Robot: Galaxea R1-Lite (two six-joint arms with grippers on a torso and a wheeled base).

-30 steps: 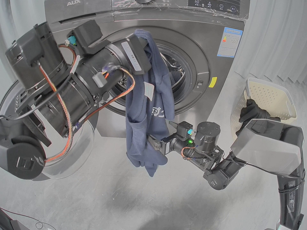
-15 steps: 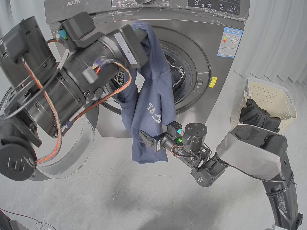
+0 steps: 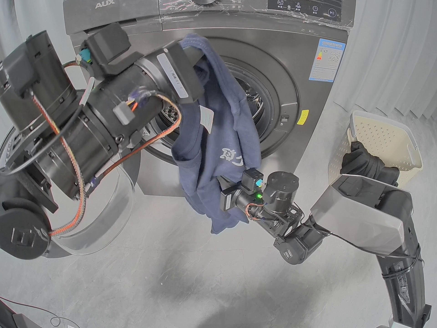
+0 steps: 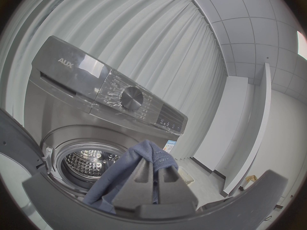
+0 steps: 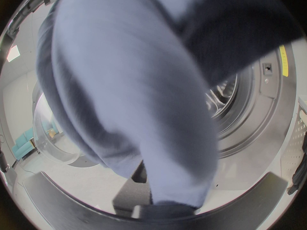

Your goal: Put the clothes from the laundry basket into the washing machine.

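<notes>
A blue garment (image 3: 227, 128) hangs in front of the washing machine (image 3: 282, 46) and its open drum (image 3: 255, 101). My left gripper (image 3: 196, 51) is raised near the top of the door ring, shut on the garment's upper edge (image 4: 150, 150); in the left wrist view its fingers (image 4: 140, 182) pinch the cloth. My right gripper (image 3: 224, 190) is lower down, shut on the bunched lower part of the garment. The cloth (image 5: 128, 80) drapes over it, leaving one finger (image 5: 134, 189) showing. A tail of fabric dangles below.
The machine's glass door (image 3: 109, 215) is swung open at the left, behind my left arm. A cream laundry basket (image 3: 391, 137) stands on the floor at the right with black clothes (image 3: 362, 160) in it. Grey floor lies in front of the machine.
My right gripper, open beside the cloth half a second ago, has moved slightly and shut on the garment's lower part. The left gripper has shifted slightly with the garment's top.
</notes>
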